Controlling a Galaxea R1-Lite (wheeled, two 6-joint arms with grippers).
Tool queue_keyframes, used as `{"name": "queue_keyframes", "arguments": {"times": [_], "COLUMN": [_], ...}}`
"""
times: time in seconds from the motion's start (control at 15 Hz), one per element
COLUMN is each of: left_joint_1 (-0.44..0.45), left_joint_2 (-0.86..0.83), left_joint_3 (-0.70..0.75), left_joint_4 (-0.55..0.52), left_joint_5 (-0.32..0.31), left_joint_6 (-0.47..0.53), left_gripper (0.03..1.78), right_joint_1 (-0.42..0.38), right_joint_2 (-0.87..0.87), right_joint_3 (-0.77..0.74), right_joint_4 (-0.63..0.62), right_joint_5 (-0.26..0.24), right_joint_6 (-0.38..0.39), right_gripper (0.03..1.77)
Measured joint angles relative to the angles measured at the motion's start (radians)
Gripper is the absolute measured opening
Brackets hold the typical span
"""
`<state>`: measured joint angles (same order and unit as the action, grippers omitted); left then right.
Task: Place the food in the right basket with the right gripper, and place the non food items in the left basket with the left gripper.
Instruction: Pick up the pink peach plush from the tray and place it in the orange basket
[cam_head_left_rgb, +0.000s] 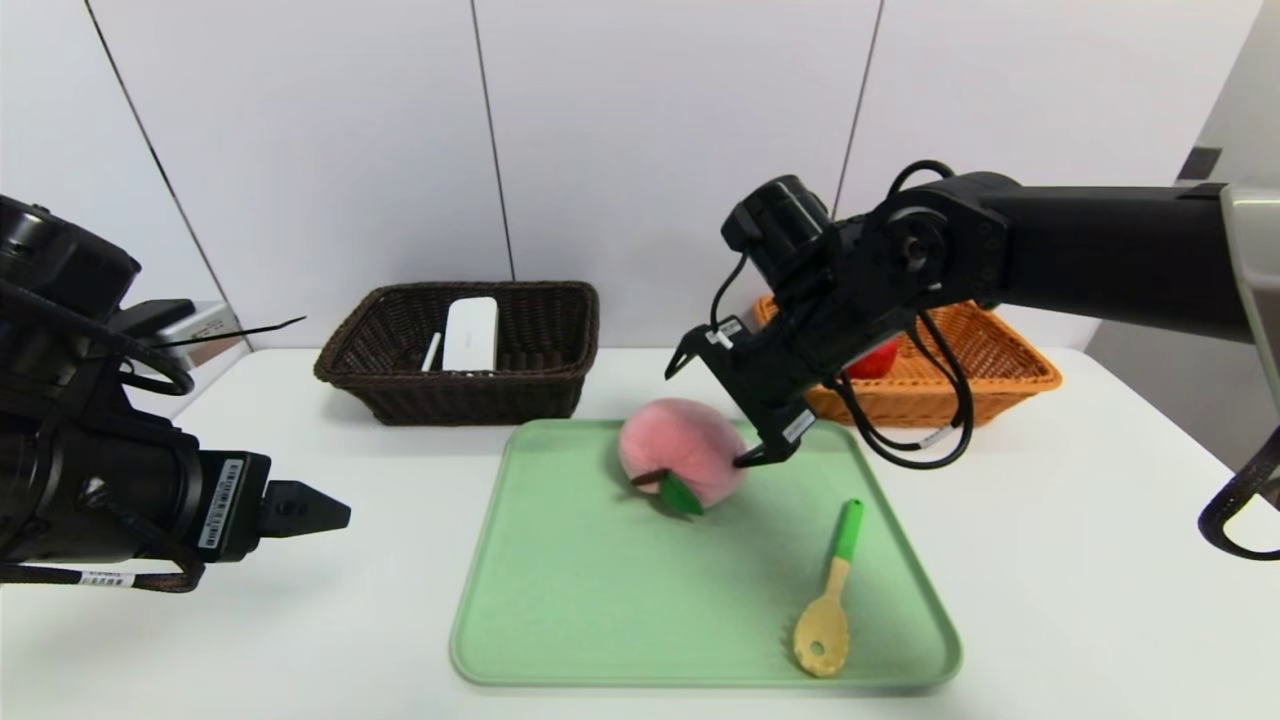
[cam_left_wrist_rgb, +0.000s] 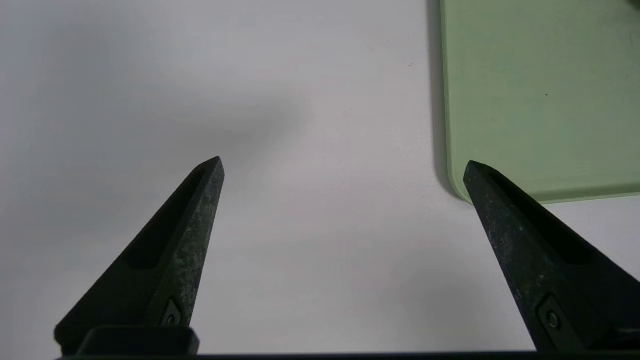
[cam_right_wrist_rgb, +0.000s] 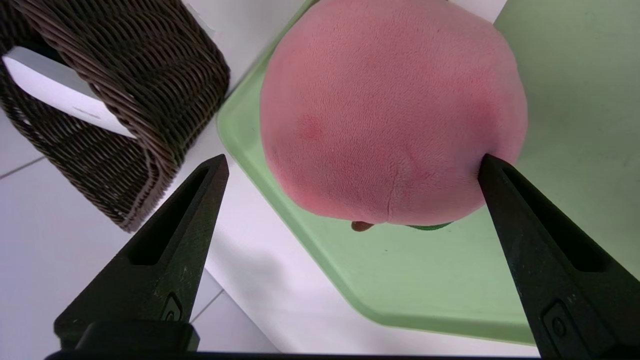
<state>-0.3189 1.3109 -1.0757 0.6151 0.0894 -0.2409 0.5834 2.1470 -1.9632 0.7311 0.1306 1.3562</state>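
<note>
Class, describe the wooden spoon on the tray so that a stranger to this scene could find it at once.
Start at the light green tray in the middle of the white table. Near its front right corner lies the wooden spoon, bowl toward the robot, handle pointing away. Unlike the round pink plush peach at the tray's far edge, it is slim and flat, with a bright green handle.

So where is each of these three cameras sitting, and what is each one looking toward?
Head view: from the robot's head, down at the green tray; both arms show.
Left wrist view: on the left arm, facing the table; open left gripper shows.
Right wrist view: on the right arm, facing the plush peach; open right gripper shows.
Shared: all three see the tray.
</note>
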Motion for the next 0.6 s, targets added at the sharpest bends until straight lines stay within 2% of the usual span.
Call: {"name": "queue_keyframes", "arguments": {"times": [0.6], "left_joint_1": [0.0], "left_joint_2": [0.003], "left_joint_3": [0.004], "left_joint_4": [-0.022], "left_joint_5": [-0.001], "left_joint_6": [0.001], "left_gripper": [1.69], "right_joint_1": [0.006], "right_joint_2": [0.047], "right_joint_3": [0.0], "right_joint_4": [0.022], "right_joint_5": [0.019], "right_joint_6": [-0.011], "right_gripper": [1.7]}}
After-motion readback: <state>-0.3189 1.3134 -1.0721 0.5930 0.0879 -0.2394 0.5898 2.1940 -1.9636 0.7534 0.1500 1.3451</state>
